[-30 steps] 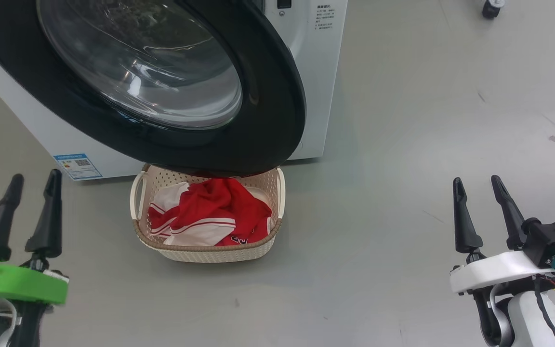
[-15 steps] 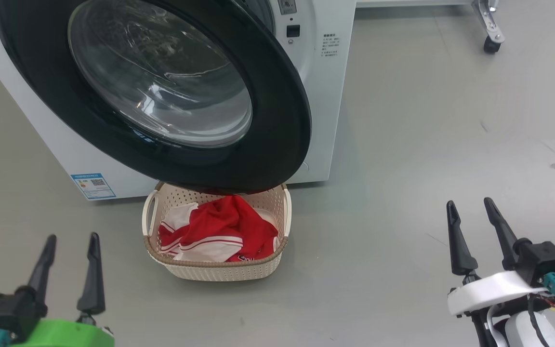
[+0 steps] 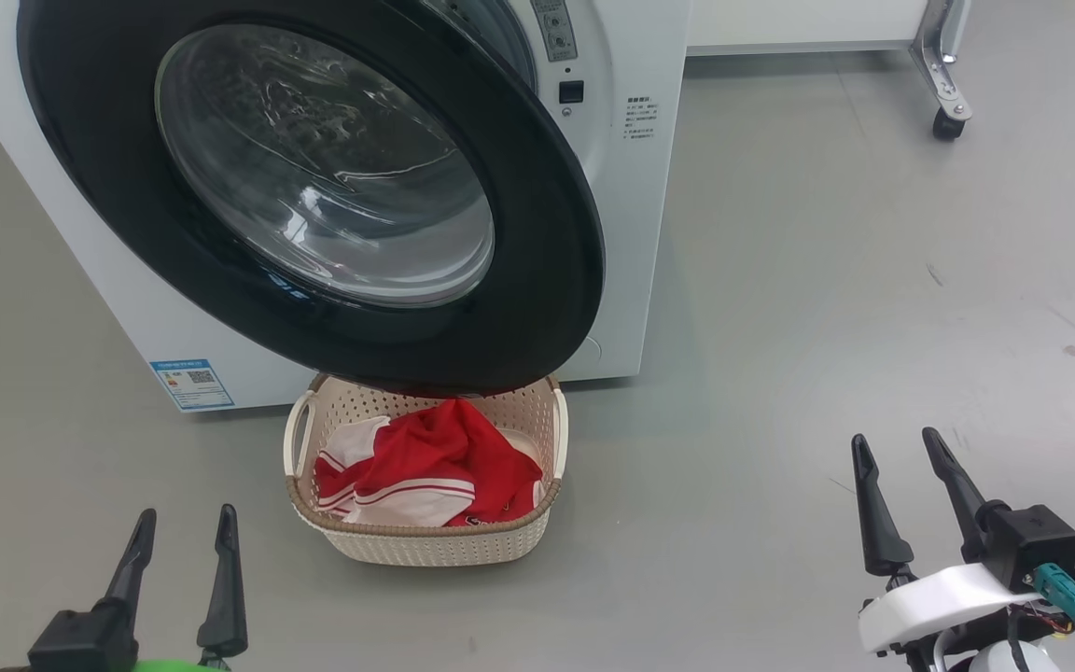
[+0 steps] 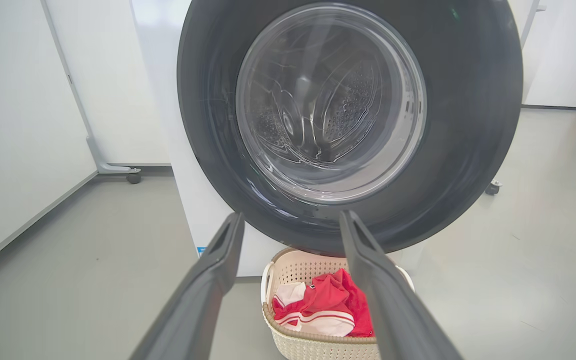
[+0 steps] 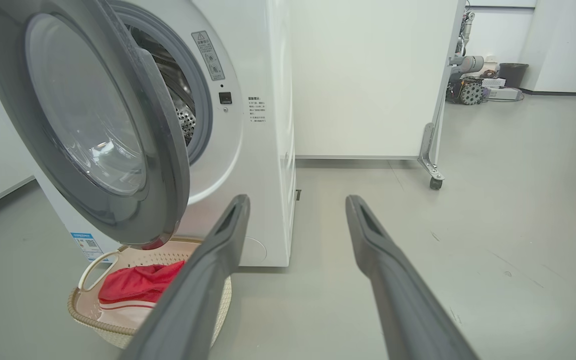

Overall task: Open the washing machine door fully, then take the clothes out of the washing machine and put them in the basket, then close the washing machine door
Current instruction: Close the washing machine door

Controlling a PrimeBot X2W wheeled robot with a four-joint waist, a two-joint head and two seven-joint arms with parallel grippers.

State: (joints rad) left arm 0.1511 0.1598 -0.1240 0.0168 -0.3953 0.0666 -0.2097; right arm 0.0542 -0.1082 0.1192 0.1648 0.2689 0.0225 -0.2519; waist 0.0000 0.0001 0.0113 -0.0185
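Lower corners: left gripper and right gripper gaped wide, empty. Upper-centre washing machine door judged rigid, slick; push right-hand rim.

We see the washing machine door ajar, the clothes in the basket beneath; right gripper spread, empty.

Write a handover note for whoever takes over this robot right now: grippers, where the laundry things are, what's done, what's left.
Left gripper: open, empty, low in front of the washing machine.
Right gripper: open, empty, off to the right above the floor.
Clothes: in the basket, which stands on the floor under the door's lower edge.
Door: partly open, with a gap on its right side.
Done: clothes are in the basket; the drum looks empty through the glass.
Left: close the door.
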